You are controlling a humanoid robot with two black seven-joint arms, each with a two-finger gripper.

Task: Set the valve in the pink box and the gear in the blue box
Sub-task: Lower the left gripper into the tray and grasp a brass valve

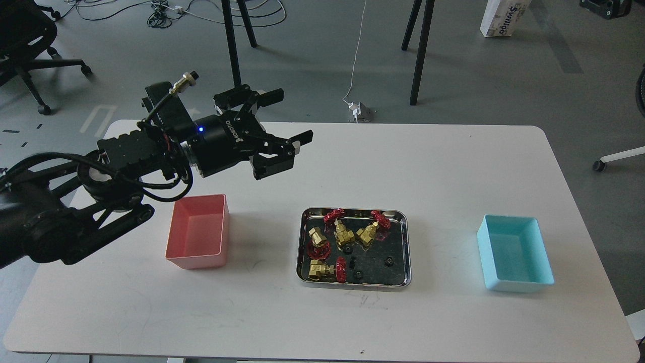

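Left gripper (pixel 291 117) hangs wide open and empty above the white table (pixel 453 166), its two fingers spread well apart, raised over the far left part of the tabletop and pointing toward the middle. No right arm shows in the view.

Below and nearer, the pink box (pixel 197 232) sits on the left side of the table with nothing visible inside it. The blue box (pixel 515 252) stands at the far right, also apparently empty.

Between them lies the steel tray (pixel 353 282), and all the parts are in it. Four valves rest there: one valve (pixel 317 241) at the left, two more (pixel 342 233) (pixel 369 233) near the back edge, and a fourth (pixel 326 270) on its side at the front. Small black gears sit among them, one gear (pixel 388 261) toward the right, another (pixel 357 275) near the front, and a third dark piece (pixel 352 261) between, too small to identify surely.

By the look of it, the sorting has not begun: neither bin holds a part, and every valve and gear awaits a pick.
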